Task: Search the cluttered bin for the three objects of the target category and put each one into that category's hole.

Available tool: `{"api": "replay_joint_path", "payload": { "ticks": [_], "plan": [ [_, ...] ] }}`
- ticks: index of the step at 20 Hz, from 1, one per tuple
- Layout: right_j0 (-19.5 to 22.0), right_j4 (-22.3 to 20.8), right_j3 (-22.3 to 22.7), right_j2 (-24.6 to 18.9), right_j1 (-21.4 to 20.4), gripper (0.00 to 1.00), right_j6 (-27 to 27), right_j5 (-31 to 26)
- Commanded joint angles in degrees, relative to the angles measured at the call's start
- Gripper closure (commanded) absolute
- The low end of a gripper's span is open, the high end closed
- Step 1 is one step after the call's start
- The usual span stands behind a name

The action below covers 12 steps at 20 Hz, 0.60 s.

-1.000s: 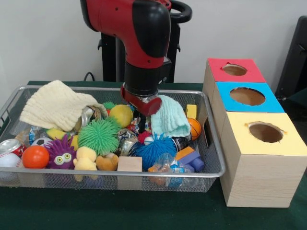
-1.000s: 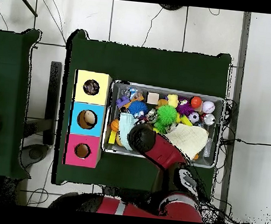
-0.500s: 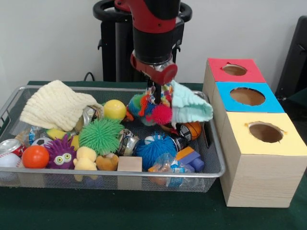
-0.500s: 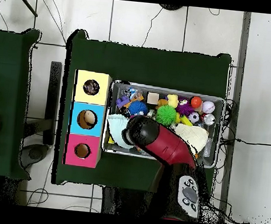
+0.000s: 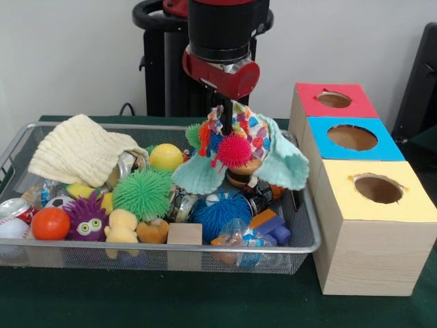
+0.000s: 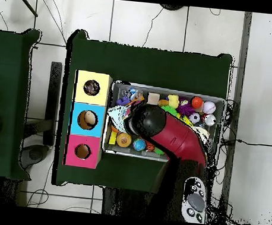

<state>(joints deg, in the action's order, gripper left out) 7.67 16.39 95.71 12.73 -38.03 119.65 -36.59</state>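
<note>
My gripper [image 5: 226, 121] clamped on dotted crinkly plastic wrapper [image 5: 251, 130], frame centre, mint-green cloth [image 5: 283, 162] and pink spiky ball [image 5: 234, 149] dangling along, above silver wire-mesh bin [image 5: 306, 236].

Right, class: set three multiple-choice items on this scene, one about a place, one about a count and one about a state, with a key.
1. In the front view, where in the bin does the cream cloth lie?
A. left end
B. middle
C. right end

2. How many boxes with holes stand beside the bin?
A. two
B. three
C. four

3. The dotted wrapper is:
A. lying flat in the bin
B. hanging from the gripper, above the bin
C. dropped into a hole

Key:
1 A: the cloth is heaped at the left end, against the far rim.
2 B: a red box, a blue box and a yellow box stand in a row.
3 B: the wrapper dangles under the raised gripper, along with a mint cloth.
</note>
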Motion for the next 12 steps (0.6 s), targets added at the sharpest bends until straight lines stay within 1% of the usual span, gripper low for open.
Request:
{"api": "replay_joint_path", "payload": {
  "ticks": [1, 6, 9, 12],
  "plan": [
    [-0.17, -1.34, -5.18, -1.26, 0.27, 1.0, 7.21, -1.15],
    [0.48, -1.31, -5.31, -2.09, 2.27, 1.0, 6.66, 1.67],
    [0.73, -0.91, -3.74, -3.17, 3.45, 1.0, 6.73, 4.2],
    [0.76, -1.01, -3.44, -3.15, 4.54, 1.0, 6.82, 5.25]
  ]
}}
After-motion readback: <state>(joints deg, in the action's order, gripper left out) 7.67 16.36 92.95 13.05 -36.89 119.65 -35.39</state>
